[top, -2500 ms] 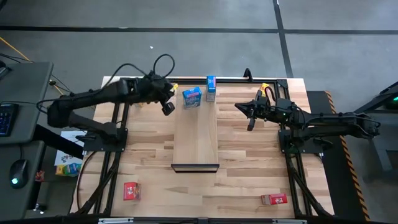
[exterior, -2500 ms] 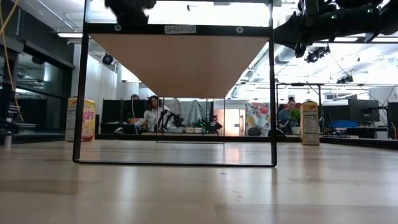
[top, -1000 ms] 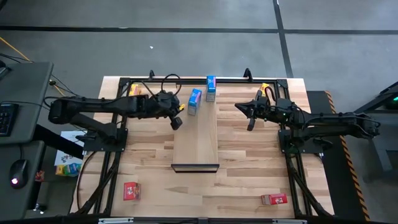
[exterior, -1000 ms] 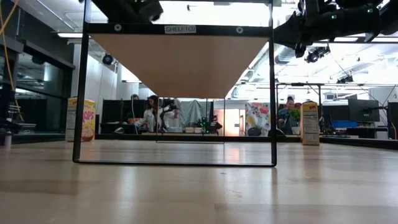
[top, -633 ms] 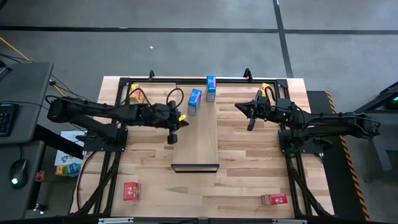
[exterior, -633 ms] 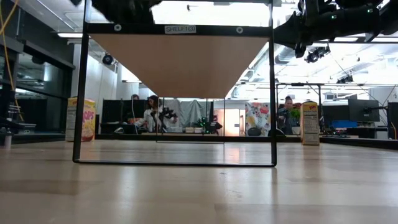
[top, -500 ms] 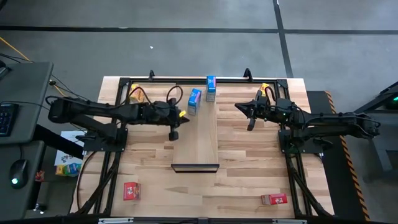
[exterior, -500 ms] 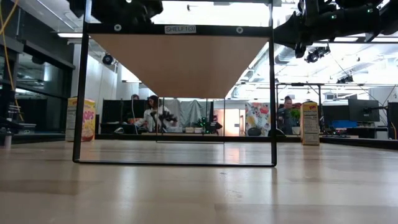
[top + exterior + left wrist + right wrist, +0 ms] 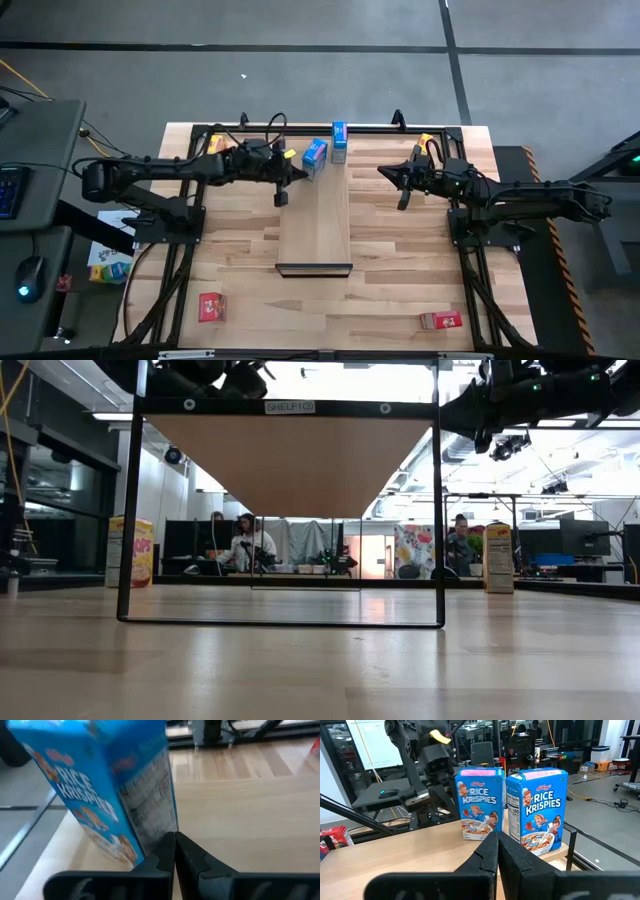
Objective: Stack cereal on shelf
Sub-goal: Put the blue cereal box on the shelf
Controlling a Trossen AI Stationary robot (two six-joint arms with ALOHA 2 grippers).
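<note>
Two blue cereal boxes stand upright on the far end of the pale plank shelf (image 9: 315, 225): one (image 9: 314, 155) toward the left, one (image 9: 340, 141) at the far right corner. Both show in the right wrist view (image 9: 478, 802) (image 9: 537, 810). My left gripper (image 9: 296, 172) is shut, its tips at the left blue box (image 9: 107, 790). My right gripper (image 9: 402, 198) is shut and empty, right of the shelf. Two yellow boxes (image 9: 214, 146) (image 9: 426, 140) stand at the far edge, two red boxes (image 9: 211, 306) (image 9: 440, 321) lie near the near edge. My left gripper has its shut fingertips (image 9: 170, 842) against the lower end of the left blue box's narrow side panel (image 9: 160, 827). The fingers come about level from the table's left. The box stands on its base on the shelf.
A black frame (image 9: 300, 128) runs along the table's far edge and down both sides. The shelf's dark lip (image 9: 314, 269) faces the near edge. The low view shows the shelf's frame (image 9: 288, 406) from below, with people in the room behind.
My left gripper, still shut, first went toward the near edge beside the shelf, then came back toward the far edge and up to the left blue box. That box now stands a little farther right than before.
</note>
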